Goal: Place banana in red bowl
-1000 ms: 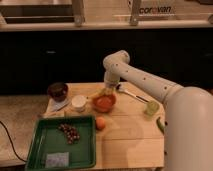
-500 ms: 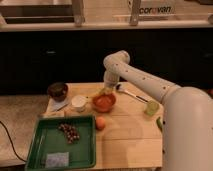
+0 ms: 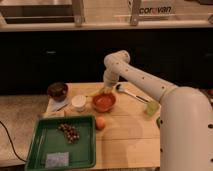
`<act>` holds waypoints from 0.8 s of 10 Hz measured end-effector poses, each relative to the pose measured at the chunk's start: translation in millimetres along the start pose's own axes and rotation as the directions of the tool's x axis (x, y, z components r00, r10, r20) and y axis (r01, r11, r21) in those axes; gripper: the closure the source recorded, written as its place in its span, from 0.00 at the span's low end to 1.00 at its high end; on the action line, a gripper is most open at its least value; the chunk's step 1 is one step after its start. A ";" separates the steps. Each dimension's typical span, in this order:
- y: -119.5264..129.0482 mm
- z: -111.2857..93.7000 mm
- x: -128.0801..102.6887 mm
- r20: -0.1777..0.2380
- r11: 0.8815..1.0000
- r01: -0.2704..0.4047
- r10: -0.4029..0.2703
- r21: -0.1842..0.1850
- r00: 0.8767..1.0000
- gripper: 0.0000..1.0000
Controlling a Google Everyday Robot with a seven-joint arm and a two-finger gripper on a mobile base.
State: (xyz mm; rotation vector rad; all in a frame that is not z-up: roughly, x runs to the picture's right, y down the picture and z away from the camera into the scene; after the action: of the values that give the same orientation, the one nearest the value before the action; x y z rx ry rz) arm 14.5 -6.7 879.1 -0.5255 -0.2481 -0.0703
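The red bowl [image 3: 104,102] sits on the wooden table [image 3: 130,135], near its middle back. My gripper [image 3: 105,90] hangs at the end of the white arm, just over the bowl's far rim. A pale-yellow bit of the banana [image 3: 97,93] shows right at the gripper's left side, by the bowl's far-left rim. I cannot tell whether the banana is held or resting there.
A small white cup [image 3: 79,102] and a dark brown bowl [image 3: 58,91] stand left of the red bowl. A round orange fruit [image 3: 100,123] lies in front of it. A green tray [image 3: 45,150] with grapes [image 3: 69,132] is front left. A spoon [image 3: 131,93] and a green cup [image 3: 152,108] are right.
The gripper has shifted only slightly over the bowl's far rim. The banana stays by the gripper; nothing else has moved.
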 end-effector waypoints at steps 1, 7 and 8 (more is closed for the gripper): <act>-1.3 0.8 -0.2 0.004 1.000 0.000 0.000 0.001 1.000 0.98; 0.8 5.0 15.6 -0.057 0.994 -0.110 0.110 -0.009 0.992 0.39; 1.7 5.9 19.7 -0.061 0.992 -0.128 0.126 -0.018 0.990 0.29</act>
State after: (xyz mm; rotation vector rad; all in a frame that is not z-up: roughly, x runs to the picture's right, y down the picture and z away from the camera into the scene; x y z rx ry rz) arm 32.5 -2.4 888.2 -0.5590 -0.1548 0.0352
